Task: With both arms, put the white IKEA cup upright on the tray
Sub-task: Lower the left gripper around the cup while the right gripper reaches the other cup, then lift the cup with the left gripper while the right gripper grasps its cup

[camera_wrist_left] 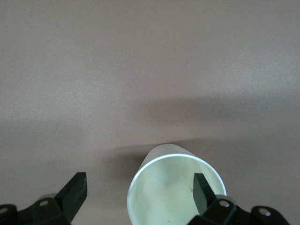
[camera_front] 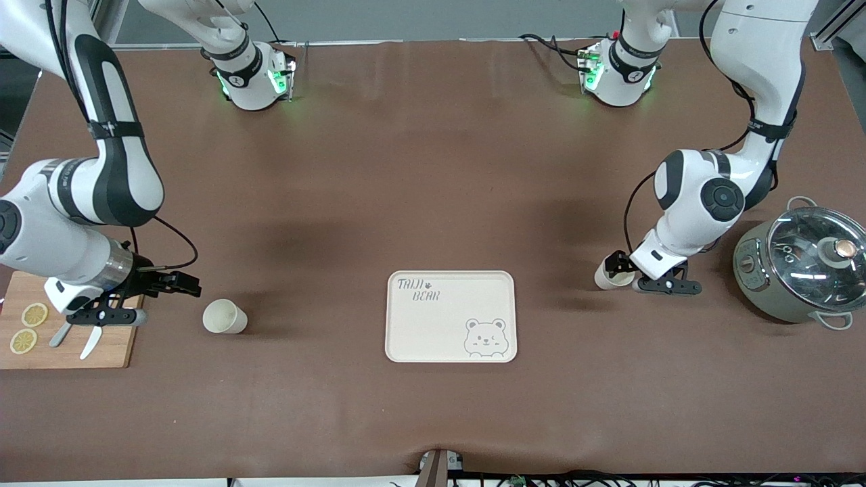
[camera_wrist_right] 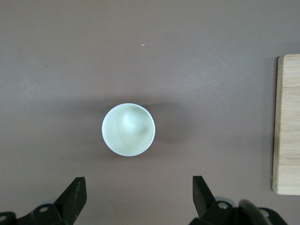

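The cream rectangular tray [camera_front: 451, 316] with raised rim and bear-face drawing is seen bare on the brown desk [camera_front: 433, 169], nearest the front camera. A white cup [camera_front: 224, 316] stands upright toward the right arm's end, beside a wooden cutting board [camera_front: 111, 341]; the right gripper [camera_front: 172, 283] is held over the desk by it, fingers [camera_wrist_right: 72, 197] spread wide. A second white cup [camera_front: 607, 276] is straddled at its rim by the wide-spread fingers [camera_wrist_left: 200, 190] of the left gripper [camera_front: 622, 269], near a grey pot [camera_front: 798, 270] with glass lid.

Both arms bent down, claws open

Left claw [camera_front: 619, 270] and right claw [camera_front: 172, 284] hang above the tabletop [camera_front: 419, 169], fingers spread wide, holding nothing.
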